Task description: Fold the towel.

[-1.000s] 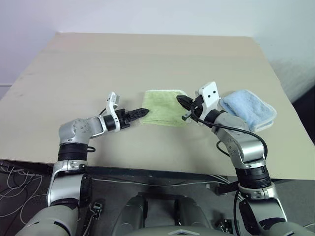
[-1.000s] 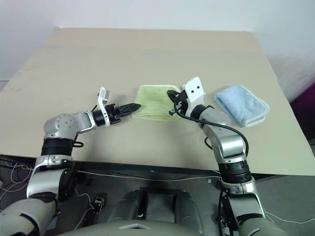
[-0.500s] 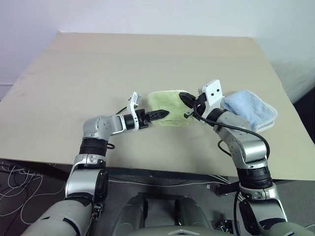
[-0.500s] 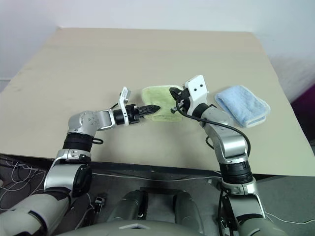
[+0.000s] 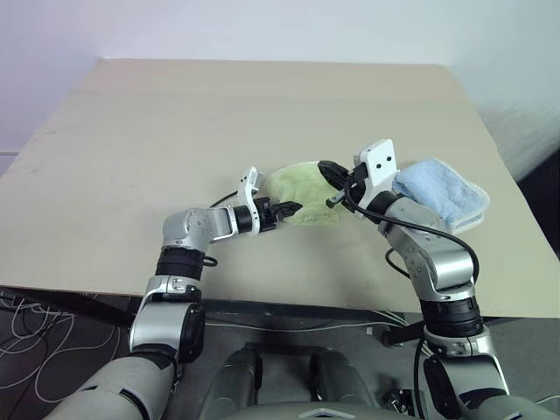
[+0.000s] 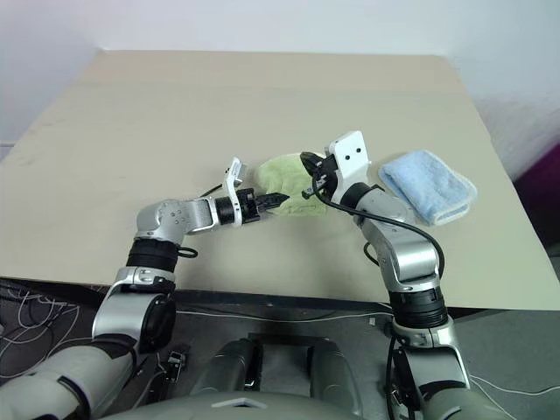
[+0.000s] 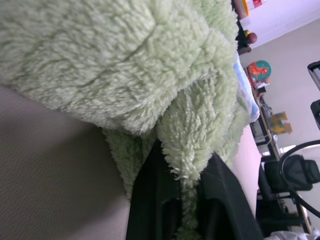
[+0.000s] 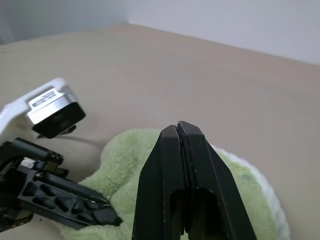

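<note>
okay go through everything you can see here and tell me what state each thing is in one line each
towel: bunched on the table, near edge pinched by the left gripper
left gripper: shut on the towel
right gripper: shut, empty, above the towel's far side
blue cloth: folded, lying flat, untouched
table: bare apart from the two cloths
</note>
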You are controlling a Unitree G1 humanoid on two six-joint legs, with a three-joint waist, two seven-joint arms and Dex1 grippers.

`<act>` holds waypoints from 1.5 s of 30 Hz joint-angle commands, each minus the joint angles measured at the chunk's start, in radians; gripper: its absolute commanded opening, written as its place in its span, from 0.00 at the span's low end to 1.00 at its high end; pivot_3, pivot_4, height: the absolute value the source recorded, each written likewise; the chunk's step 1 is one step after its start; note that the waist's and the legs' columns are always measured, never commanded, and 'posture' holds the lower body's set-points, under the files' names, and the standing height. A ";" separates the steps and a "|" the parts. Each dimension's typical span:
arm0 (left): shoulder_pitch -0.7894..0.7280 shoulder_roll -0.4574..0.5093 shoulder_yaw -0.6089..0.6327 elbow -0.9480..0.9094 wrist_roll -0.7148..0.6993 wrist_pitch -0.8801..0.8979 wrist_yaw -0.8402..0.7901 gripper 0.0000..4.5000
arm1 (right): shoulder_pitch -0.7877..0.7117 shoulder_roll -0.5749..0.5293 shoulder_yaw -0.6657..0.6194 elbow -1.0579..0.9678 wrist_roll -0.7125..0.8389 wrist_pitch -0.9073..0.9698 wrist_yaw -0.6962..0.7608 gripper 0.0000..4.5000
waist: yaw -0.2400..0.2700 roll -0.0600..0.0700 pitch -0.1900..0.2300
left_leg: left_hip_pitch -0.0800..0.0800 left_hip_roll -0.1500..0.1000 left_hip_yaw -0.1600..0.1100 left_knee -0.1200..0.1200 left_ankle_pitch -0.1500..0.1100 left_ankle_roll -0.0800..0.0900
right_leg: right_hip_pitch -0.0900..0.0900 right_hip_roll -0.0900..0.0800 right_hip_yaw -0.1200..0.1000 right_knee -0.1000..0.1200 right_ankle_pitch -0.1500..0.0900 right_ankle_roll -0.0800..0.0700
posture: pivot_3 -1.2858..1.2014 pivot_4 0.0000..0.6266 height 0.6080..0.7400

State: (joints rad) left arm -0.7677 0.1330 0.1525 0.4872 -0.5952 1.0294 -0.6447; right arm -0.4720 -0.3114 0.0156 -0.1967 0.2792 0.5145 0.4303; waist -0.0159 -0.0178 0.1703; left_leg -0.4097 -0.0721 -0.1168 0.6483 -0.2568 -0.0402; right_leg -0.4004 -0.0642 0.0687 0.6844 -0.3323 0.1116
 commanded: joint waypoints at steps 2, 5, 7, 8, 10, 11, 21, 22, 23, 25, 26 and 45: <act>0.022 -0.007 0.058 -0.051 -0.031 -0.027 0.036 0.01 | -0.017 0.002 -0.045 -0.034 0.017 -0.025 -0.011 0.00 | 0.000 0.000 0.000 | 0.000 0.000 0.000 0.000 0.000 0.000 | 0.000 0.000 0.000 0.000 0.000 0.000 | 0.52 0.24 1.00; 0.013 -0.001 0.151 -0.057 -0.059 -0.098 0.079 0.01 | 0.003 -0.015 -0.059 -0.053 0.036 -0.015 0.010 0.00 | -0.004 0.000 0.000 | 0.000 0.001 0.000 0.000 0.000 0.000 | 0.000 0.000 0.000 0.000 0.000 0.000 | 0.52 0.24 1.00; -0.002 0.010 0.235 -0.051 -0.086 -0.170 0.121 0.01 | 0.019 -0.035 -0.074 -0.065 0.053 -0.007 0.031 0.00 | -0.004 0.000 0.000 | 0.000 0.001 0.000 0.000 0.000 0.000 | -0.001 0.000 0.000 0.000 0.000 0.000 | 0.52 0.24 1.00; -0.008 0.016 0.269 -0.050 -0.099 -0.201 0.139 0.01 | 0.027 -0.045 -0.080 -0.071 0.062 -0.003 0.040 0.00 | -0.004 0.000 0.000 | 0.000 0.001 0.000 0.000 0.000 0.000 | -0.001 0.000 0.000 0.000 0.000 0.000 | 0.52 0.24 1.00; -0.019 0.036 0.333 -0.048 -0.114 -0.270 0.181 0.01 | 0.045 -0.070 -0.088 -0.084 0.077 0.005 0.062 0.00 | -0.004 0.000 0.000 | 0.000 0.001 0.001 0.000 0.000 0.000 | -0.001 0.000 0.001 0.000 0.000 0.000 | 0.52 0.24 1.00; -0.022 0.049 0.360 -0.042 -0.117 -0.302 0.202 0.01 | 0.054 -0.085 -0.089 -0.091 0.082 0.006 0.077 0.00 | -0.003 0.000 0.000 | 0.000 0.001 0.001 0.000 0.000 0.000 | -0.001 0.000 0.001 0.000 0.000 0.000 | 0.52 0.24 1.00; -0.018 0.212 0.584 0.056 -0.110 -0.683 0.364 0.01 | 0.078 -0.148 -0.085 -0.076 0.086 -0.002 0.124 0.00 | 0.002 0.000 0.000 | 0.000 0.001 0.001 0.000 0.000 0.000 | -0.001 0.000 0.001 0.000 0.000 0.000 | 0.52 0.24 1.00; -0.009 0.231 0.608 0.071 -0.117 -0.723 0.366 0.01 | 0.076 -0.148 -0.082 -0.073 0.085 -0.003 0.125 0.00 | 0.001 0.000 0.000 | 0.000 0.001 0.001 0.000 0.000 0.000 | -0.001 0.000 0.001 0.000 0.000 0.000 | 0.52 0.24 1.00; -0.004 0.247 0.637 0.091 -0.131 -0.755 0.372 0.01 | 0.075 -0.147 -0.079 -0.072 0.083 -0.004 0.126 0.00 | -0.001 0.000 0.000 | 0.000 0.001 0.001 0.000 0.000 0.000 | -0.001 0.000 0.001 0.000 0.000 0.000 | 0.52 0.24 1.00; 0.010 0.286 0.678 0.138 -0.139 -0.825 0.377 0.01 | 0.074 -0.147 -0.074 -0.072 0.082 -0.003 0.130 0.00 | -0.003 0.000 0.000 | 0.000 0.001 0.001 0.000 0.000 0.000 | -0.001 0.000 0.001 0.000 0.000 0.000 | 0.52 0.24 1.00; 0.024 0.307 0.677 0.160 -0.123 -0.852 0.372 0.01 | 0.074 -0.147 -0.071 -0.073 0.081 -0.003 0.133 0.00 | -0.003 0.000 0.000 | 0.000 0.001 0.001 -0.001 0.000 0.000 | -0.001 0.000 0.001 0.000 0.000 0.000 | 0.52 0.24 1.00; 0.202 0.344 0.571 0.132 -0.111 -0.740 0.277 0.48 | 0.067 -0.145 -0.057 -0.062 0.062 -0.012 0.138 0.00 | -0.003 -0.001 0.000 | 0.000 0.001 0.000 0.000 0.000 0.000 | -0.001 -0.001 0.000 0.000 0.000 0.000 | 0.52 0.24 1.00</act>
State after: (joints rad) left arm -0.5719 0.4589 0.7181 0.6667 -0.6839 0.2801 -0.3520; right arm -0.3883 -0.4527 -0.0360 -0.2396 0.3405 0.5235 0.5691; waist -0.0190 -0.0189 0.1702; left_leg -0.4097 -0.0708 -0.1165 0.6480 -0.2569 -0.0401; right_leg -0.4013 -0.0647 0.0691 0.6849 -0.3322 0.1115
